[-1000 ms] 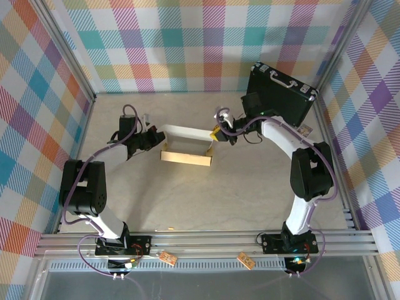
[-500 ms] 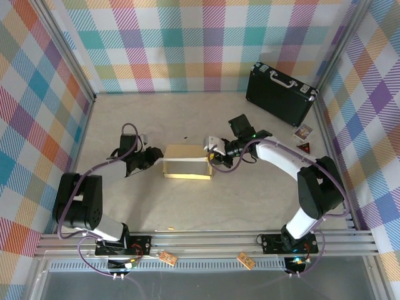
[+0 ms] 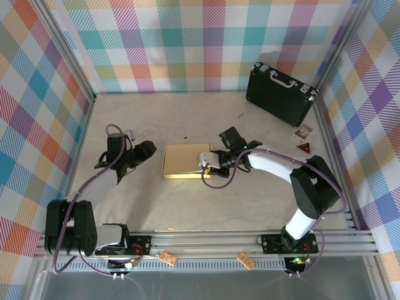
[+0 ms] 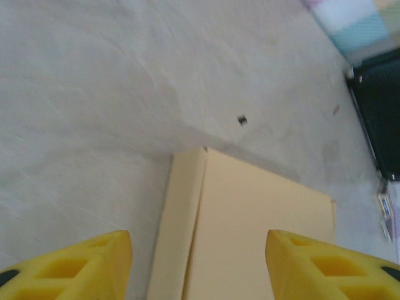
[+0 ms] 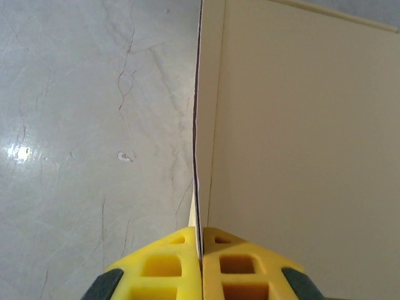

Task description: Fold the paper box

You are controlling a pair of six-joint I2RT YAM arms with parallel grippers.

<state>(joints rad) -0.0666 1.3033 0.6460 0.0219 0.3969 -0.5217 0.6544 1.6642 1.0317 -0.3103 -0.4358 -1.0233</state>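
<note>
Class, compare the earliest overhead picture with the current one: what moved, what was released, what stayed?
The paper box, showing its white inside before, now lies closed and flat. The left gripper opened, let go and drew back leftward. The right gripper stays shut on the box's front edge. The black briefcase has not moved.

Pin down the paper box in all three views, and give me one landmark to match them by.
Top external: the paper box lies mid-table.
Left wrist: lower middle, ahead of the open left gripper.
Right wrist: right half, its left edge pinched in the shut right gripper.
Shared landmark: the pale marbled table surface, bare beside the box in every view.
</note>
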